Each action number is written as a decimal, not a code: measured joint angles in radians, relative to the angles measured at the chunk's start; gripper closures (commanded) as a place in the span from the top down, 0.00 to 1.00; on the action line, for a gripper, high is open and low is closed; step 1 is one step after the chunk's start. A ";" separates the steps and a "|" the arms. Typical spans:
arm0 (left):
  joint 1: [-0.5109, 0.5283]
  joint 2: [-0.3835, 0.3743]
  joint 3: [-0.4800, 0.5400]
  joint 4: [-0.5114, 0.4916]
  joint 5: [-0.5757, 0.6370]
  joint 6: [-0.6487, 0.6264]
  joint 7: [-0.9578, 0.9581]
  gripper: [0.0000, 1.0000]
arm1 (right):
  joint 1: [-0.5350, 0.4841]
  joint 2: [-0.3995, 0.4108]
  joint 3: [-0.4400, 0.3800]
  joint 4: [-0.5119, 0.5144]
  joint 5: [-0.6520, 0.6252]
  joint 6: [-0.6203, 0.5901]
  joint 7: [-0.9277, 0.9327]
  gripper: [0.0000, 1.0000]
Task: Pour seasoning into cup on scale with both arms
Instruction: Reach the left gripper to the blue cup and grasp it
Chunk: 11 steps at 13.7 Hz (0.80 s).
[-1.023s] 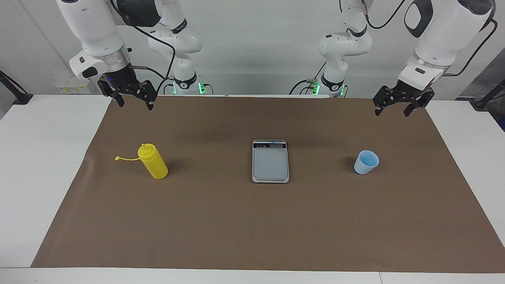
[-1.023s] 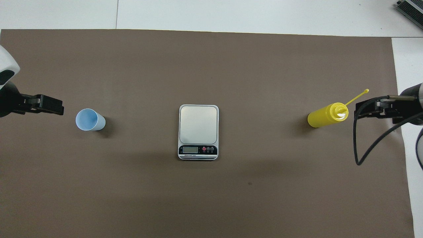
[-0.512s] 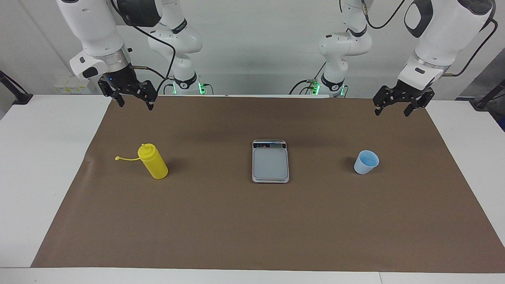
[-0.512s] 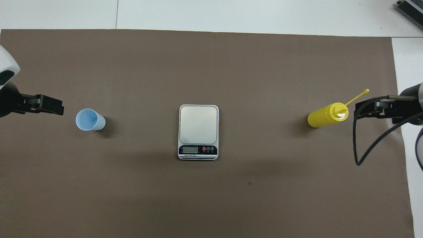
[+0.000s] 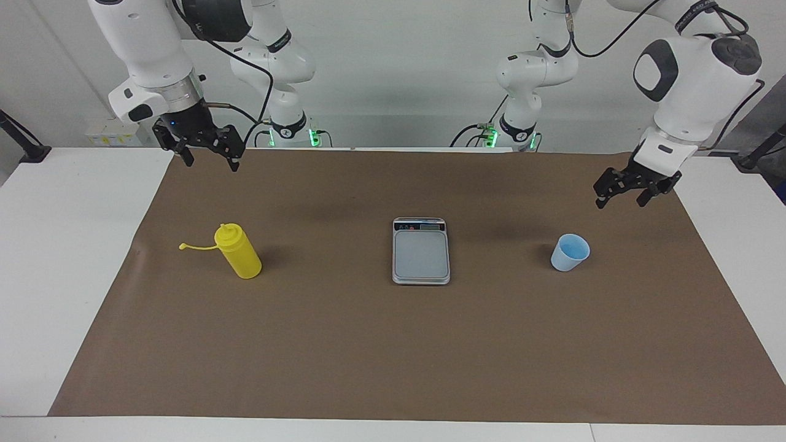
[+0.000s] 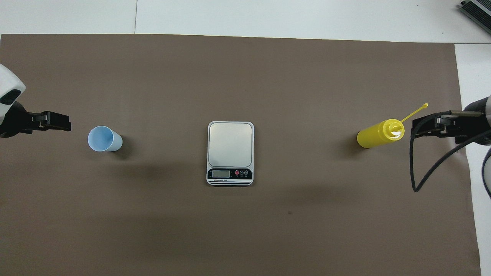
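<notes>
Brown paper (image 5: 393,344) covers the white counter (image 5: 67,258), and the scale (image 5: 421,252) lies at its middle. From the scale, the cup (image 5: 570,252) stands toward the left arm's end and the bottle (image 5: 239,251) toward the right arm's end, both well apart from it. Nothing is held: the left claw (image 5: 622,195) hangs wide above the paper near the cup, and the right claw (image 5: 209,155) waits wide, raised near the bottle. The cup is probably to be grasped next and set on the scale. Nothing is seen in the way.
</notes>
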 measured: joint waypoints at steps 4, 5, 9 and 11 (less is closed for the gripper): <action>0.015 0.035 -0.001 -0.176 0.000 0.226 0.000 1.00 | 0.000 0.000 0.000 0.000 0.000 0.000 0.000 1.00; 0.015 0.045 -0.001 -0.205 -0.001 0.268 -0.001 1.00 | 0.000 0.000 0.000 0.000 0.000 0.000 0.000 1.00; 0.017 0.077 -0.001 -0.252 -0.013 0.359 -0.012 1.00 | 0.000 0.000 0.000 0.000 0.000 0.000 0.000 1.00; 0.017 0.097 -0.004 -0.262 -0.027 0.385 -0.019 1.00 | 0.001 0.000 0.000 0.000 0.000 0.000 0.000 1.00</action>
